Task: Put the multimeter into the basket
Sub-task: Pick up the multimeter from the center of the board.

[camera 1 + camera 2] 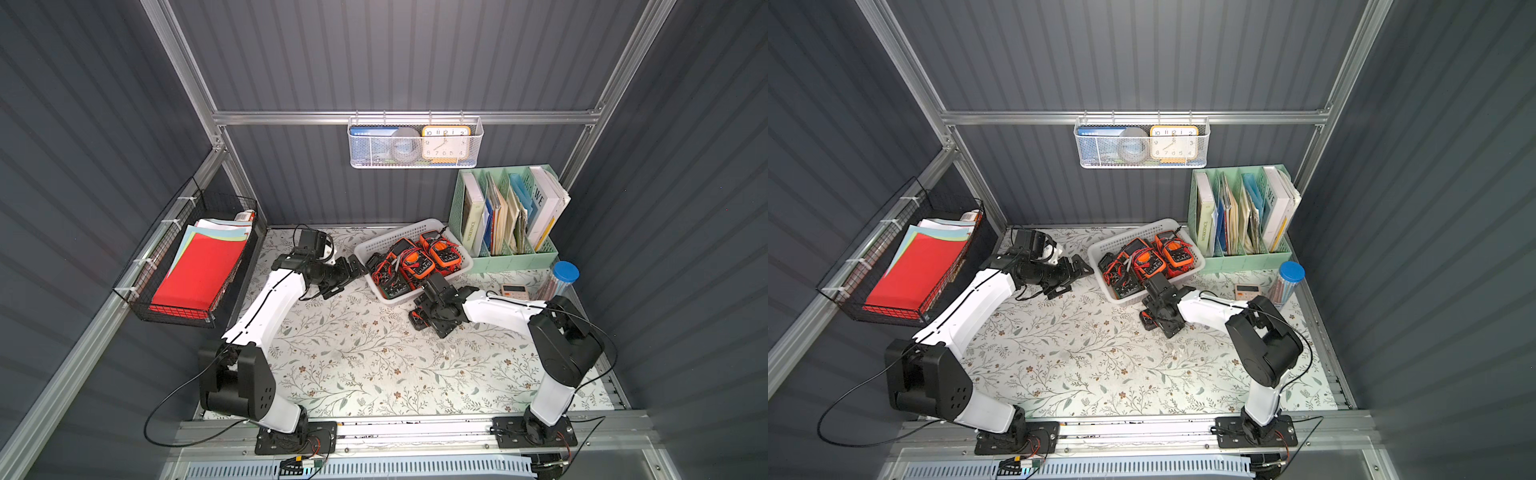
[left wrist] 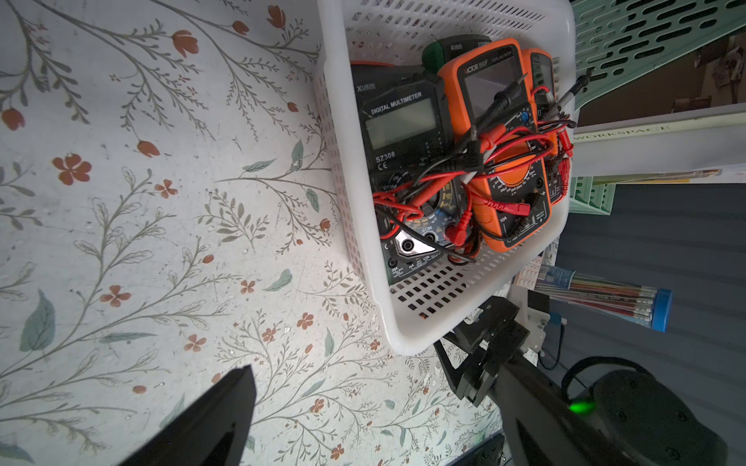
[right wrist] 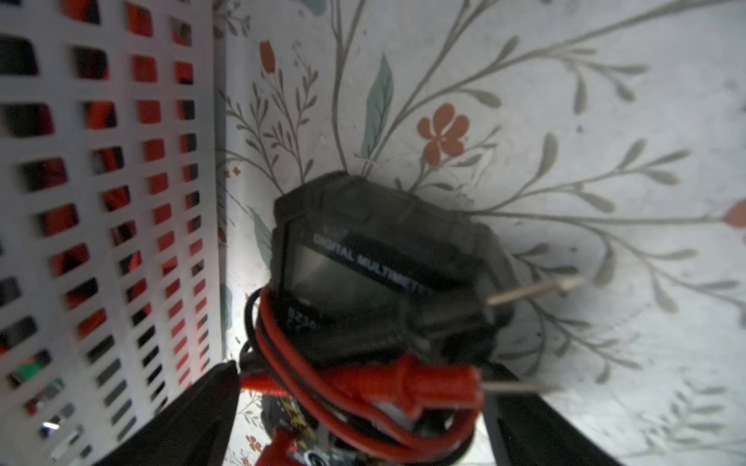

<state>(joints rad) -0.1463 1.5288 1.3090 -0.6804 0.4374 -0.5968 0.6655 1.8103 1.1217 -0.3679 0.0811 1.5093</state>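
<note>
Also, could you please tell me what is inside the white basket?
The basket holds a black multimeter, an orange multimeter, a second orange one and tangled test leads. A dark green meter is mostly covered.

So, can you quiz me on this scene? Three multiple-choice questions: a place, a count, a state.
1. Where is the black multimeter by the right gripper? A) on the table beside the basket B) inside the basket C) lifted in the air
2. How many orange multimeters lie in the basket? A) none B) two C) five
3. The right gripper is: A) shut on the basket rim B) shut, empty C) open, straddling the multimeter
Answers: 1A, it lies on the table outside the basket wall; 2B, two orange cases show; 3C, jaws stand apart either side.
</note>
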